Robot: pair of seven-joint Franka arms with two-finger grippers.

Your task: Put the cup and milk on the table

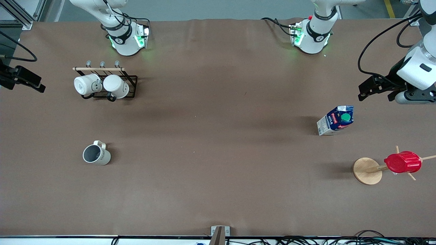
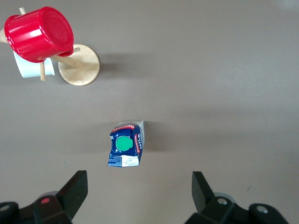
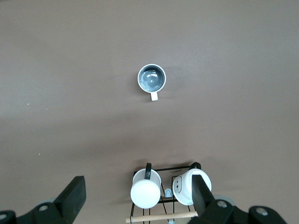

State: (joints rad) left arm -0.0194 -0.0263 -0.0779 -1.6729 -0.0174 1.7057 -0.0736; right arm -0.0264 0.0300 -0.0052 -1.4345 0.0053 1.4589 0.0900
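Both jaws spread wide and empty: your left gripper [image 2: 138, 196] hangs over the boxy milk [image 1: 336, 120] at its end of the matte table [image 1: 218, 153], your right gripper [image 3: 135, 198] over the rack's mugs [image 1: 101, 85]. The glazed cup [image 1: 96, 155] stands nearer the front camera; descend squarely.

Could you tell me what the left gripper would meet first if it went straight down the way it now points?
Probably bare table. The left gripper points down, fingers open, and the milk lies on its side just off the line between them, so it looks narrowly missed, though depth is hard to judge.
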